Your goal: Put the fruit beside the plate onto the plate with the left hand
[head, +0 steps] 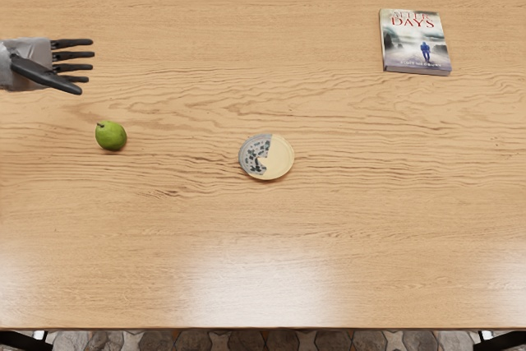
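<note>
The left hand (57,62) reaches in from the left edge with its dark fingers (74,56) spread straight and holding nothing, above the wooden table (370,219), where the green fruit (111,136) lies nearby, well apart from the small plate (266,156) near the middle.

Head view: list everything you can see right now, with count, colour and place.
fruit: one, green, on the table left of the plate, apart from it.
plate: one, cream with a blue-grey pattern on its left part, near the table's middle.
book: one, grey-blue cover, far right part of the table.
table: one, light wood, fills most of the view.
left hand: one, grey and black, at the left edge beyond the fruit, fingers spread, holding nothing.
</note>
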Controlling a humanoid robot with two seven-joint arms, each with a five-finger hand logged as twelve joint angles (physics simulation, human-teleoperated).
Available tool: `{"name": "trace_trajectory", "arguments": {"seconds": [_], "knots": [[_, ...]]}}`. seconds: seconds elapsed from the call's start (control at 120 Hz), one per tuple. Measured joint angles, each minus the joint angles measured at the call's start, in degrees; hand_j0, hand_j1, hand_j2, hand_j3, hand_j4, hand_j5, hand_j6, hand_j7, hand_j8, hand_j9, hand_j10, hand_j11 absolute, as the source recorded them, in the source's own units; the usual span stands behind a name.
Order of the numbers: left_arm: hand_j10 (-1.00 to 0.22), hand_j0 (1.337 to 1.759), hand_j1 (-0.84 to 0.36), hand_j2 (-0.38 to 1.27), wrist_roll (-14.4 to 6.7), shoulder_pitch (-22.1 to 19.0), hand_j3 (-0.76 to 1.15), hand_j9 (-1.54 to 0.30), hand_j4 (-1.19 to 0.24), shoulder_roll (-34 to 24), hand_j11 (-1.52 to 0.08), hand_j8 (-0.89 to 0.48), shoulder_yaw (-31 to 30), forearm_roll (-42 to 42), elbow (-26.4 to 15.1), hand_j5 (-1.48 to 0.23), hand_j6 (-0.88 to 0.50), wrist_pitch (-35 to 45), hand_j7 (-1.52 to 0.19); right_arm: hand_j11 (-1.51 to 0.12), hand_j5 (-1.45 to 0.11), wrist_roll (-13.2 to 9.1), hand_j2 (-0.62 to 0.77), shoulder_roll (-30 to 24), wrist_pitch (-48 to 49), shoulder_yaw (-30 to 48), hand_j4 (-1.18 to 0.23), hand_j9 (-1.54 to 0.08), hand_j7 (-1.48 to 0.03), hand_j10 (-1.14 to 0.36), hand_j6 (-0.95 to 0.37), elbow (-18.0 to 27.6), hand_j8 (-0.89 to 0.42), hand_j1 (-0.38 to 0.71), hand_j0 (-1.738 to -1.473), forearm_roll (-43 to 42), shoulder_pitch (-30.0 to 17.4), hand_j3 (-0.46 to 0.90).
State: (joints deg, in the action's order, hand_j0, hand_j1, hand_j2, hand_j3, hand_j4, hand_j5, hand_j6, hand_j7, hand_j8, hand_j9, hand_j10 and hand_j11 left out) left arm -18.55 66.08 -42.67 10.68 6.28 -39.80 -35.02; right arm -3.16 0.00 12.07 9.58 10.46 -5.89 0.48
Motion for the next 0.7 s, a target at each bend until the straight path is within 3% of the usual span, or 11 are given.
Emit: {"name": "trace_trajectory", "arguments": {"seconds": [0.192,0.35,0.458,0.592,0.7], "knots": [[0.0,1.658,0.35,0.0,-1.7,2.5,0.0,0.0,0.0,-0.6,0.0,0.0,0.1,-1.8,0.1,0.0,0.0,0.0,0.0,0.0,0.0,0.0,0.0,0.0,-0.1,0.1,0.0,0.0,0.0,0.0,0.0,-0.1,0.0,-0.35,-1.658,0.0,-0.5,0.0],[0.0,1.658,0.35,0.0,-2.3,4.3,0.0,0.0,0.0,0.2,0.0,0.0,0.1,-11.3,0.3,0.0,0.0,0.0,0.0,0.0,0.0,0.0,0.0,0.0,-0.2,0.1,0.0,0.0,0.0,0.0,0.0,-0.1,0.0,-0.35,-1.658,0.0,-0.6,0.0],[0.0,1.658,0.35,0.0,-2.4,4.2,0.0,0.0,0.0,5.0,0.0,0.0,0.0,-17.9,0.3,0.0,0.0,0.2,0.0,0.0,0.0,0.0,0.0,0.0,-0.2,0.1,0.0,0.0,0.0,0.0,0.0,-0.1,0.0,-0.35,-1.658,0.0,-0.7,0.0],[0.0,1.658,0.35,0.0,-2.2,3.9,0.0,0.0,0.0,7.8,0.0,0.0,-1.6,-23.7,-0.5,0.0,0.0,6.5,0.0,0.0,0.0,0.0,0.0,0.0,-0.2,0.1,0.0,0.0,0.0,0.0,0.0,-0.1,0.0,-0.35,-1.658,0.0,-0.7,0.0],[0.0,1.658,0.35,0.0,-1.9,4.6,0.0,0.0,0.0,7.6,0.0,0.0,-4.7,-25.2,-4.5,0.0,0.0,16.3,0.0,0.0,0.0,0.0,0.0,0.0,-0.1,0.1,0.0,0.0,0.0,0.0,0.0,-0.1,0.0,-0.35,-1.658,0.0,-0.7,0.0]]}}
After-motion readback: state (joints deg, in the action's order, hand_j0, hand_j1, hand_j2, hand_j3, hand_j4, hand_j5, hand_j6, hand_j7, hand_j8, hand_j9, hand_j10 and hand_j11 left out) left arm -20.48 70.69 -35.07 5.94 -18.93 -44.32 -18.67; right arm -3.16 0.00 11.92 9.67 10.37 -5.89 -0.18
